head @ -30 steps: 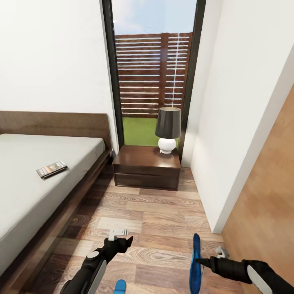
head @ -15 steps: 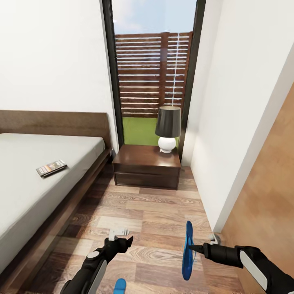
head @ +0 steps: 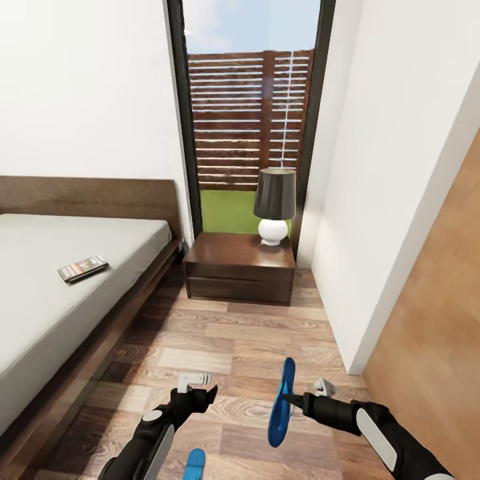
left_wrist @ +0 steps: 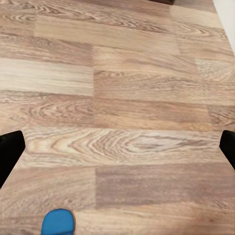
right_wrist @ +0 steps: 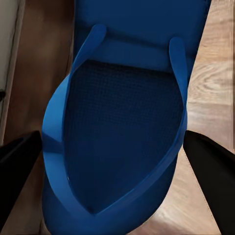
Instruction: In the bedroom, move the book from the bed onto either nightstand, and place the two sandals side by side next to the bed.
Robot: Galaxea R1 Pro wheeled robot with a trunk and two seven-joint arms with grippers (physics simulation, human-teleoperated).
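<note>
- Right tool (head: 291, 399), lower right of the head frame, is clamped on a blue sandal (head: 280, 403), which hangs on edge above the wood floor (head: 233, 347).
- Left tool (head: 200, 387), lower left, hangs spread wide with nothing in it.
- Second sandal (head: 195, 461) peeks in at the bottom edge, flat on the floor.
- Book (head: 83, 269) lies on the bed (head: 60, 300), left of frame.
- Nightstand (head: 240, 270) sits mid-frame under the window, a lamp (head: 275, 205) on it.
</note>
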